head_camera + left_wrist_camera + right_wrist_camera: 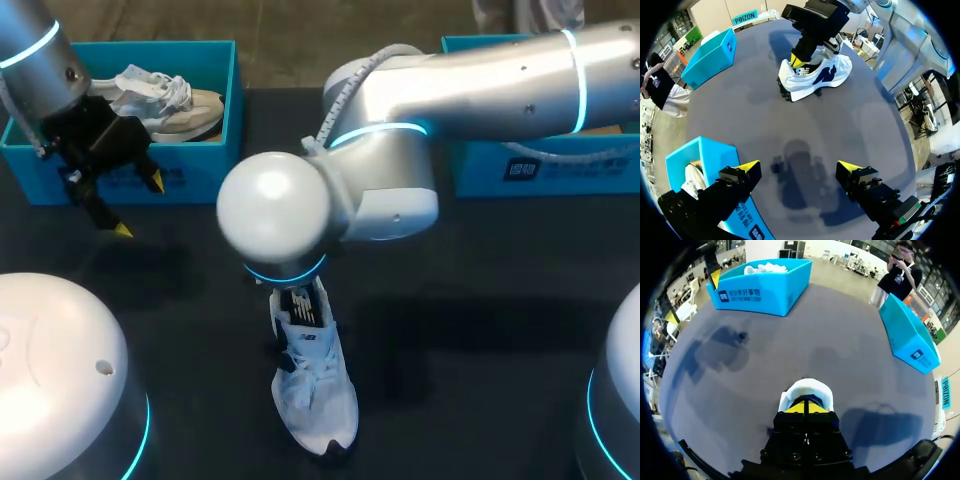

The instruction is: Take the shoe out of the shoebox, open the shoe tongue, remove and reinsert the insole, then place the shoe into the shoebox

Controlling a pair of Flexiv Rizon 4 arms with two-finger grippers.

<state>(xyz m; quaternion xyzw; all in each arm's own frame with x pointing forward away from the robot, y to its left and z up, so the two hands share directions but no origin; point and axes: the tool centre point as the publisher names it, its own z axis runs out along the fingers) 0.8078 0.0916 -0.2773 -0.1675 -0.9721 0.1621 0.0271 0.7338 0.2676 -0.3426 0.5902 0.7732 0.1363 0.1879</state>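
Shoe heel hidden under right arm, right shoebox half covered by it

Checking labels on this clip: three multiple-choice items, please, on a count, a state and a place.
1. How many blue shoeboxes on the table: A one; B three; C two.
2. The left tool: A open, empty; B shut on a shoe; C shut on an insole.
3. The navy-marked white shoe: A in a shoebox; B on the table, at the right tool; C in the left tool.
Answers: C, one at each far side; A, its fingers stand apart, nothing between; B, the right tool sits at its opening.
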